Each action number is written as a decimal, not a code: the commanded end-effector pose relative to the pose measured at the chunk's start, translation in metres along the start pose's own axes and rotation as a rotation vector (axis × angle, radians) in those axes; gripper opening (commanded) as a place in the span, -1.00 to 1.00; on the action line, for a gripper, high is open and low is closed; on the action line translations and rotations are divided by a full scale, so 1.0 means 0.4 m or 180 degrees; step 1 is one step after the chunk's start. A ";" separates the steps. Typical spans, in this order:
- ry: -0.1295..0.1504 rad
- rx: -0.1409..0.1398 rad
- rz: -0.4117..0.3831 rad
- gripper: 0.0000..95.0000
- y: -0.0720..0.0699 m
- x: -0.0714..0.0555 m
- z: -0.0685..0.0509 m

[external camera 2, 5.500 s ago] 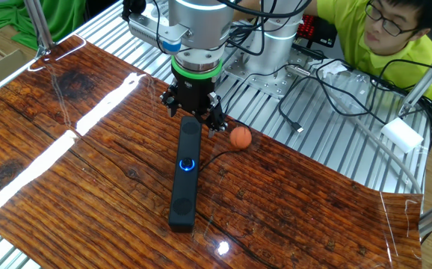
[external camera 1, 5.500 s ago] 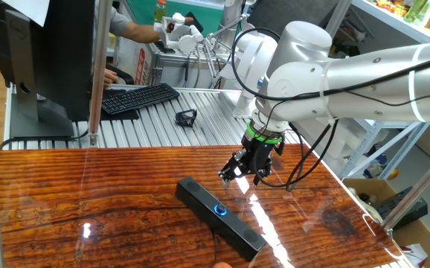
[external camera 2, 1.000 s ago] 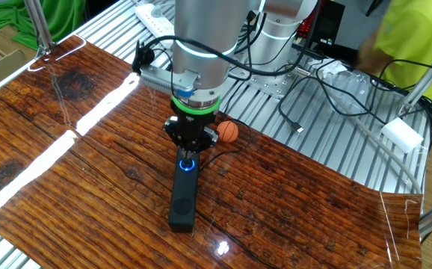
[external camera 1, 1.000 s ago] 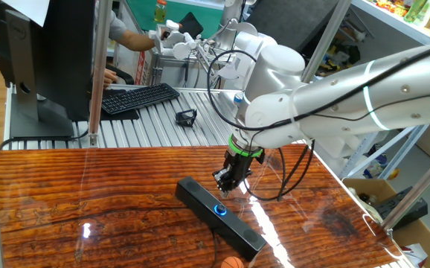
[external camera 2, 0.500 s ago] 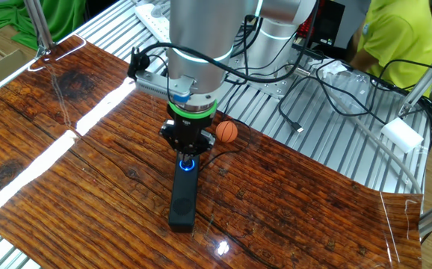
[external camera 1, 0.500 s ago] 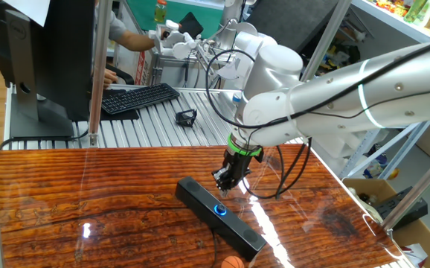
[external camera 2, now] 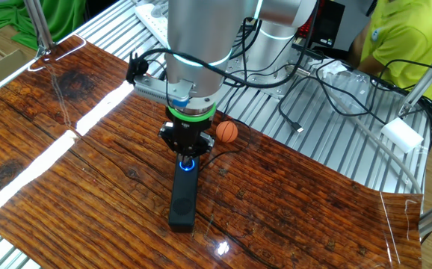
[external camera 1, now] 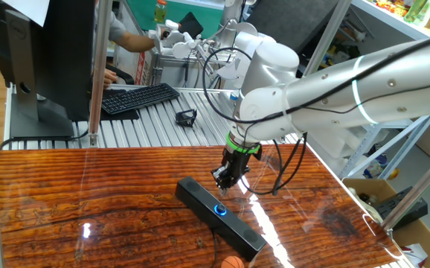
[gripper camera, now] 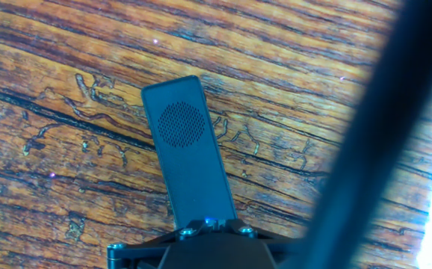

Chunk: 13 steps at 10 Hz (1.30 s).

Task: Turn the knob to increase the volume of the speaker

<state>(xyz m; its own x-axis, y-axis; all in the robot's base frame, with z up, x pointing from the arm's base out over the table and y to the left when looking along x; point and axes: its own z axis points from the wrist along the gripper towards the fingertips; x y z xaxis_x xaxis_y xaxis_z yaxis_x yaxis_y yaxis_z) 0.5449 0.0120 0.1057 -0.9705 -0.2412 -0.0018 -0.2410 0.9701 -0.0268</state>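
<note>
The speaker (external camera 1: 197, 196) (external camera 2: 182, 200) is a slim black bar lying on the wooden table (external camera 1: 66, 201). Its knob (external camera 1: 220, 209) (external camera 2: 188, 166) glows blue at the middle. My gripper (external camera 1: 226, 183) (external camera 2: 188, 155) points straight down, just above the knob, fingers shut together with nothing between them. In the hand view the speaker's grille end (gripper camera: 184, 127) stretches away from the gripper (gripper camera: 208, 226), and only a blue glint shows at the tips. I cannot tell whether the tips touch the knob.
A small orange ball (external camera 2: 227, 131) (external camera 1: 233, 262) lies beside the speaker's near-robot end. A keyboard (external camera 1: 137, 97), a monitor (external camera 1: 44, 59) and a black clip (external camera 1: 187, 117) sit on the metal bench behind. Loose cables (external camera 2: 328, 93) and a person in yellow (external camera 2: 399, 37) are beyond the table.
The hand has turned a little about its own axis above the knob, its side camera mount swinging leftward in the other fixed view. The speaker stays put, but the ball has shifted slightly.
</note>
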 end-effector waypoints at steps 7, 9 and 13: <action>0.0058 -0.0009 0.0002 -1.00 0.000 0.002 0.033; 0.0059 -0.0012 0.0002 -1.00 -0.001 0.007 0.043; 0.0077 -0.0021 0.0027 -1.00 -0.009 0.026 0.062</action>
<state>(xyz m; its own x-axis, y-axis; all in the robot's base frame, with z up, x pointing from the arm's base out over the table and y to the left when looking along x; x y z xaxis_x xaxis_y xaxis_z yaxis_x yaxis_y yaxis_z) 0.5350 0.0043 0.0808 -0.9733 -0.2284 0.0231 -0.2289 0.9733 -0.0188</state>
